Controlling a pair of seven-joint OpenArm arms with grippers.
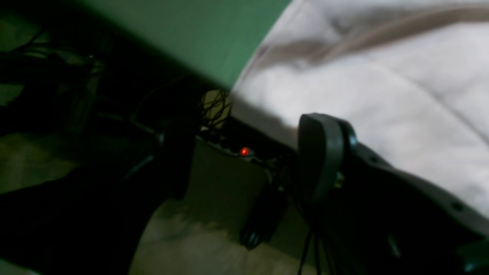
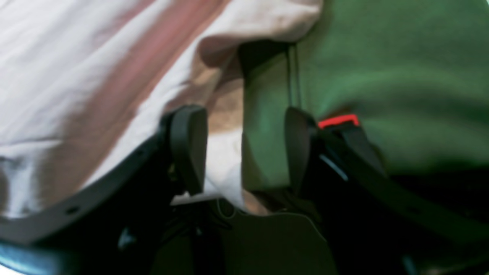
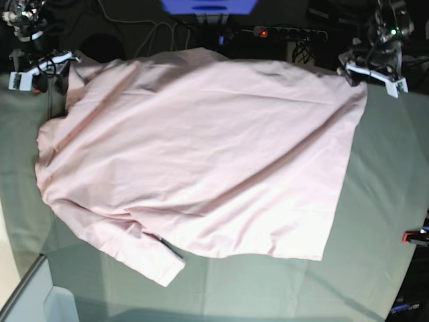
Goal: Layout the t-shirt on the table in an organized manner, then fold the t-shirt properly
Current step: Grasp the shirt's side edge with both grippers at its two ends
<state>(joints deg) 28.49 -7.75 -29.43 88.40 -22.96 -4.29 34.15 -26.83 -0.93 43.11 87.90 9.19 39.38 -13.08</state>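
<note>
The pale pink t-shirt (image 3: 201, 154) lies spread and creased across most of the table (image 3: 389, 201), plain side up, with a sleeve at the front left. My left gripper (image 3: 353, 72) is at the shirt's far right corner. In the left wrist view this gripper (image 1: 248, 160) is open, with the t-shirt (image 1: 363, 95) just beside one finger (image 1: 321, 152) and nothing between the fingers. My right gripper (image 3: 53, 80) is at the far left corner. Close up it (image 2: 242, 152) is open, and the t-shirt edge (image 2: 223, 160) lies loose between its fingers over the green table (image 2: 382, 76).
A power strip (image 3: 288, 31) with a red light sits beyond the table's far edge, also visible in the left wrist view (image 1: 244, 151). A red-and-black clamp (image 3: 415, 236) grips the right edge, and another clamp (image 2: 338, 121) sits beside my right gripper.
</note>
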